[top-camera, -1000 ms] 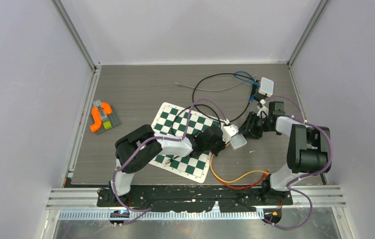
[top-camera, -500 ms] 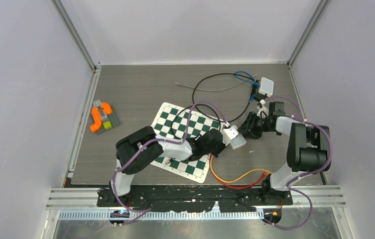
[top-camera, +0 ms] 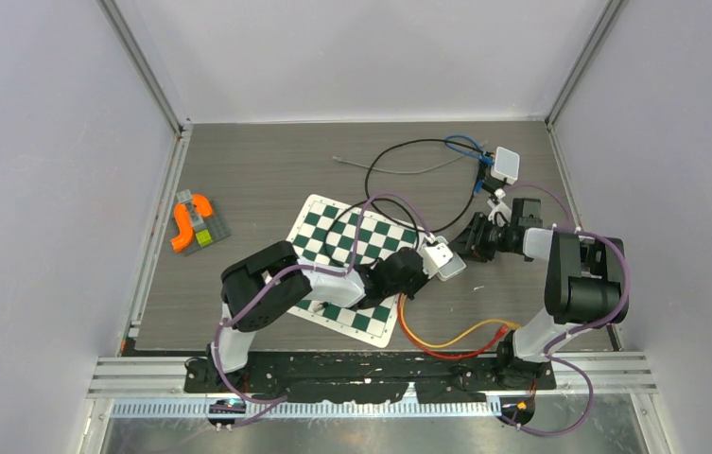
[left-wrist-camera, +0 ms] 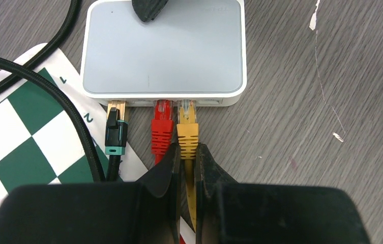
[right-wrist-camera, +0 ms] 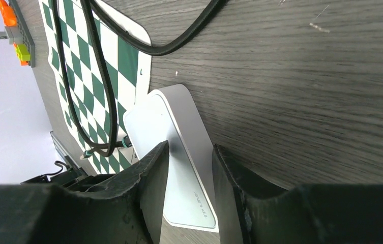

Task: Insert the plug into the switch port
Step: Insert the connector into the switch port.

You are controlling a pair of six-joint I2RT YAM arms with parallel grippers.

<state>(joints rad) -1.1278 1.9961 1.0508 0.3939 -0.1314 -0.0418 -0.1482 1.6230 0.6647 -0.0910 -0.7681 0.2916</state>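
The small grey-topped switch (left-wrist-camera: 164,51) lies flat on the wooden tabletop (top-camera: 267,170), just off the corner of a green-and-white chessboard mat (left-wrist-camera: 21,132), out in front of the two arms. Three plugs sit side by side along its near edge. A black plug (left-wrist-camera: 115,134) with a teal band is on the left, a red plug (left-wrist-camera: 162,124) is in the middle, and the yellow plug (left-wrist-camera: 187,124) is just clear of the red one on its right. The yellow plug's clear nose is inside its port, not quite as deep as the red one's.

The left gripper (left-wrist-camera: 187,157) is closed down narrow on the tail of the yellow plug, where the cable leaves it. Its two dark fingers (left-wrist-camera: 171,162) pinch from either side.

The right gripper (right-wrist-camera: 189,148) comes in from the far side with its jaws partly apart, one finger to each side of the switch's far edge. The switch fills the gap between them, and from here I cannot tell whether they are actually squeezing it.

A thick black cable (left-wrist-camera: 52,91) loops across the mat, close to the switch's left corner. Another small white box (top-camera: 506,164) sits well apart near the far right corner.
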